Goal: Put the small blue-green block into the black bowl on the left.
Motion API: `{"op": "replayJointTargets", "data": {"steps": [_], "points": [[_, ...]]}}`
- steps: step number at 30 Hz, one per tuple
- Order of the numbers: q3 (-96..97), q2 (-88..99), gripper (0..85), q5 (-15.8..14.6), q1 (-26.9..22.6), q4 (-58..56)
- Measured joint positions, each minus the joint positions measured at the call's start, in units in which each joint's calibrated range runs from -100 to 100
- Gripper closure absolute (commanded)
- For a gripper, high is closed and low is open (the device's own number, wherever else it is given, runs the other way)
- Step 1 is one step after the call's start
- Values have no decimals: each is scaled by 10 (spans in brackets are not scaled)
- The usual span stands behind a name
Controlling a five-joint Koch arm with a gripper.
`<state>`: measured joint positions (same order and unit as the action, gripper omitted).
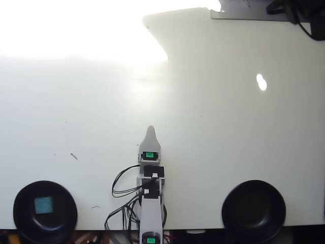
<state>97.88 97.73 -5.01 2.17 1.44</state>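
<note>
In the overhead view the small blue-green block (43,205) lies inside the black bowl (23,195) at the lower left. A second black bowl (253,209) sits at the lower right and looks empty. The arm stands at the bottom centre, pointing up the picture. My gripper (151,131) ends in a single pale pointed tip over bare table, far from both bowls. Its jaws lie one over the other from this camera, so I cannot tell whether it is open or shut. Nothing shows in it.
The white table (228,127) is washed out by strong glare at the upper left. Black cables (122,190) loop left of the arm's base. A dark cable and a grey plate (244,11) sit at the top right edge.
</note>
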Motion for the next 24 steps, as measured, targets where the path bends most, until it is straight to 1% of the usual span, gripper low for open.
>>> {"op": "replayJointTargets", "data": {"steps": [24], "points": [[6,0,352,0,-2,-10]]}}
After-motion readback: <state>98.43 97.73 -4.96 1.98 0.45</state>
